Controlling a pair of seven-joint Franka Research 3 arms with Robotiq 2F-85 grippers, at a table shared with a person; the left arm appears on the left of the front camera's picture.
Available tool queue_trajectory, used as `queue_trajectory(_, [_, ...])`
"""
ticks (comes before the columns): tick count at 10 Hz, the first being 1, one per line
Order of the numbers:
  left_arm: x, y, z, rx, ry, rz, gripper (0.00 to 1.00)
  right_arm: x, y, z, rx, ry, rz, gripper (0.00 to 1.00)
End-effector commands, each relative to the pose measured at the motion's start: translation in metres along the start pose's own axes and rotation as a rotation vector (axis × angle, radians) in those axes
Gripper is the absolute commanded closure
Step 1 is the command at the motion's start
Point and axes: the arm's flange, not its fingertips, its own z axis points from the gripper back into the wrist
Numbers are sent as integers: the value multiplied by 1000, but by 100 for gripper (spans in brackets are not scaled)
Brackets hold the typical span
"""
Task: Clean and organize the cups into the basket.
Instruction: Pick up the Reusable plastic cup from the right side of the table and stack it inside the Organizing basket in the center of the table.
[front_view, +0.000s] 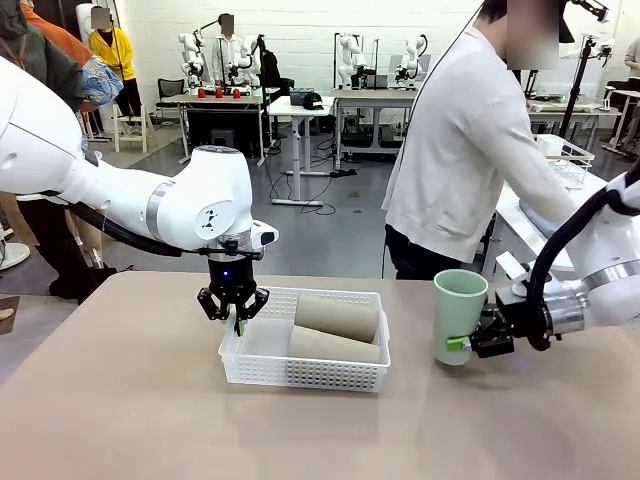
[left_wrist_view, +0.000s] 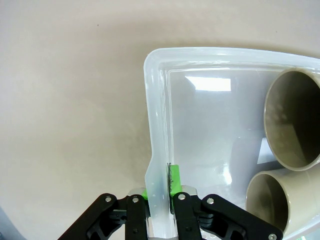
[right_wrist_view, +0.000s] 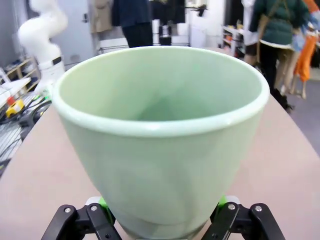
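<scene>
Clearly, the left gripper (front_view: 235, 318) pinches the basket (front_view: 300, 375) wall. Right of the basket, the right gripper (front_view: 462, 343) clasps the mint cup (front_view: 458, 315).

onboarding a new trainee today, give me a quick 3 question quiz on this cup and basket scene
1. True or false: both tan cups lie on their sides inside the white basket.
2. Which option fits what the left gripper is doing? A) hanging open above the table B) pinching the basket's end wall C) gripping a tan cup
3. Fill in: the right gripper has its fingers on either side of the lower part of the ____ cup, which is held upright just above the table outside the basket.

Key: 1 true; 2 B; 3 mint green
</scene>
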Motion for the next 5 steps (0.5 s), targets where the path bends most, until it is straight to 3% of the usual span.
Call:
queue_trajectory(1, [0,0,2,-1,-5,0,100,75,44,21,-89,56,-41,83])
queue_trajectory(3, [0,0,2,-1,-5,0,100,135,69,45,-133,57,-16,83])
queue_trajectory(5, [0,0,2,-1,-5,0,100,168,88,53,-140,66,3,83])
